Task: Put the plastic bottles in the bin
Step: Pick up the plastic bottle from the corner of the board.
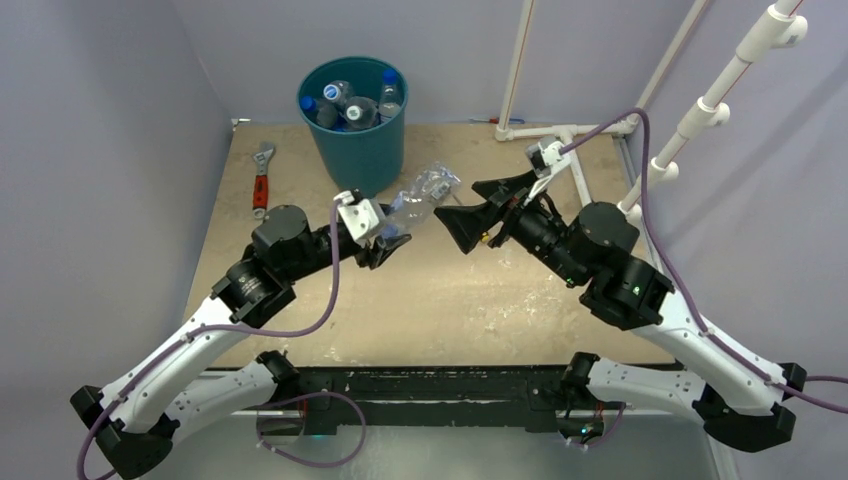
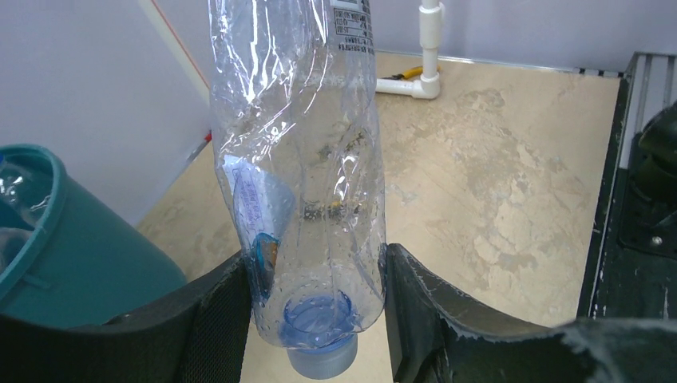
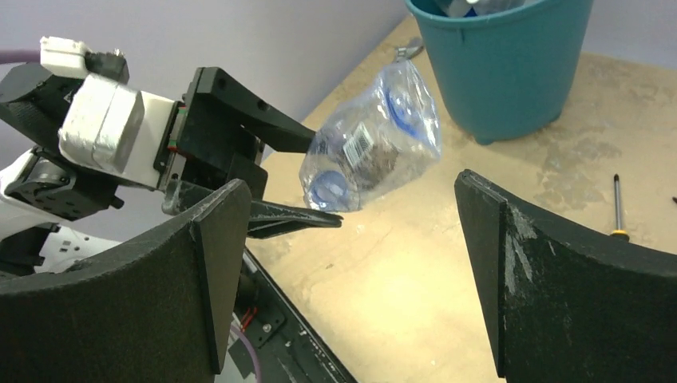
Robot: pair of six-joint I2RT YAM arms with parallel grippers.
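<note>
Crushed clear bottle (image 1: pixel 420 197), blue cap (image 2: pixel 322 357) | barcode label (image 3: pixel 361 142), print too small to read | clamped in left gripper (image 1: pixel 389 236), just before bin (image 1: pixel 365 150) | right gripper (image 1: pixel 471 205) gaping, empty, farther from bin

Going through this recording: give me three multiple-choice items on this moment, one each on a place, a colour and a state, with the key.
1. The red-handled wrench lies:
A. propped against the back wall
B. hanging from a cable
C. on the table, left of the bin in the top view

2. The cap of the bottle in the left gripper is:
A. red
B. blue
C. white

3. The right gripper is:
A. open, holding nothing
B. shut on a second bottle
C. shut on a screwdriver

Key:
1 C, since the top view shows it flat on the tabletop beside the bin.
2 B, since the left wrist view shows a blue cap below the fingers.
3 A, since the right wrist view shows its fingers spread wide with nothing between them.
</note>
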